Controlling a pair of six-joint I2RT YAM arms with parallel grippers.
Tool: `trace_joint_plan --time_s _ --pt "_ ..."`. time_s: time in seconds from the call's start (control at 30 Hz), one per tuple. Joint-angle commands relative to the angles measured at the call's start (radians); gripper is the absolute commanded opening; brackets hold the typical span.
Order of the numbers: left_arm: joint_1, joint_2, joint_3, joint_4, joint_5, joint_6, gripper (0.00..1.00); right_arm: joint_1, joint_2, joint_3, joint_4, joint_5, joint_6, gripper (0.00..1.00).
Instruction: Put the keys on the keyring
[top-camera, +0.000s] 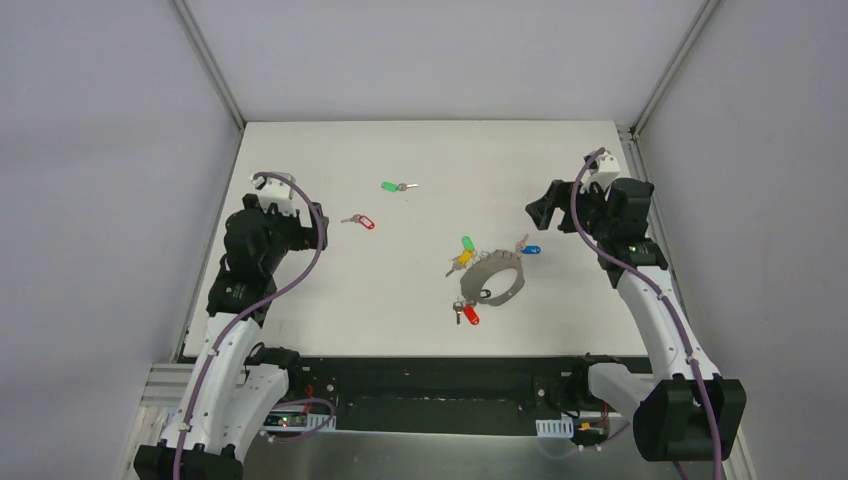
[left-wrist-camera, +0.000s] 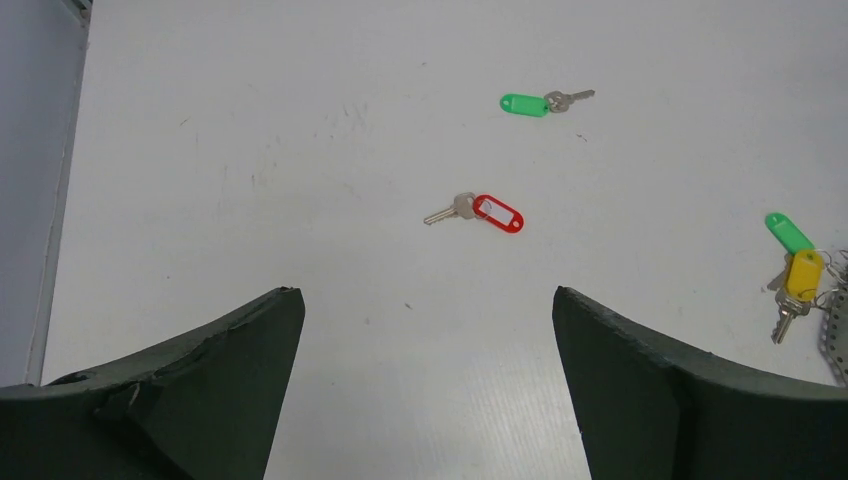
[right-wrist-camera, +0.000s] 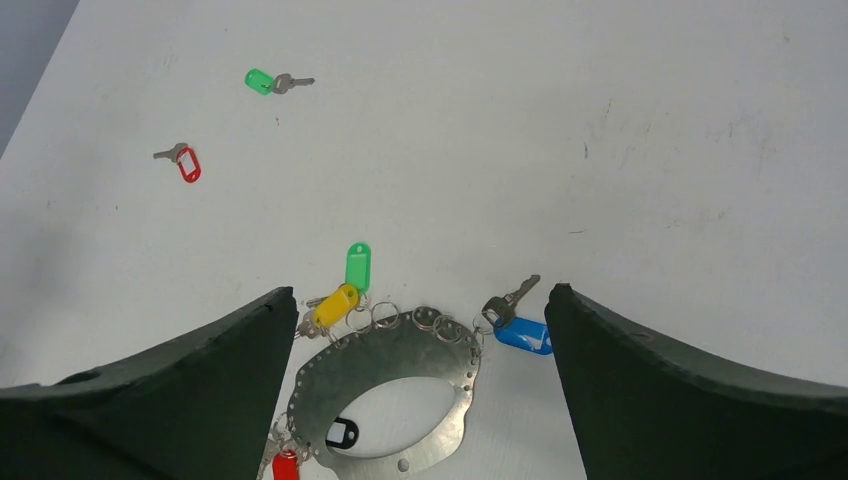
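- Red-tag key (top-camera: 470, 315): nearest to arm bases, touching near-left rim of keyring.
- Keyring (right-wrist-camera: 385, 348): flat grey metal band w/ holes round its rim, lies flat on table (top-camera: 420, 150), right of centre. Black tag (right-wrist-camera: 342, 433) shows inside its opening.
- Far rim of ring: small split rings (right-wrist-camera: 386, 316) in a row. Yellow-tag key (right-wrist-camera: 335, 305) + green-tag key (right-wrist-camera: 358, 266) at far-left rim, blue-tag key (right-wrist-camera: 522, 335) at far-right rim.
- L gripper (top-camera: 318, 230): above table's left side, jaws wide apart, nothing betw. them.
- R gripper (top-camera: 536, 210): above right side, just beyond ring, jaws wide apart, holding nothing.
- Loose red-tag key (left-wrist-camera: 480, 211): alone on table, just right of L gripper, well apart from ring.
- Loose green-tag key (left-wrist-camera: 540, 102): farthest out, alone, beyond the loose red one.
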Motion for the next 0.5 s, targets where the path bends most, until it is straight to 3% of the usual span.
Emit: trace_joint_plan --time_s 0.0,0.3,0.47 --pt "0.004 -0.003 -0.014 0.038 0.028 -0.022 1.00 -0.012 -0.030 0.000 0.026 -0.043 -0.002 0.98" --pt "0.004 0.001 0.013 -0.036 0.000 0.008 0.99 -0.027 -0.030 -0.001 0.023 -0.034 -0.017 0.98" --pt "0.004 0.039 0.093 -0.171 0.139 0.130 1.00 -0.010 -0.005 0.008 -0.007 0.061 -0.058 0.98"
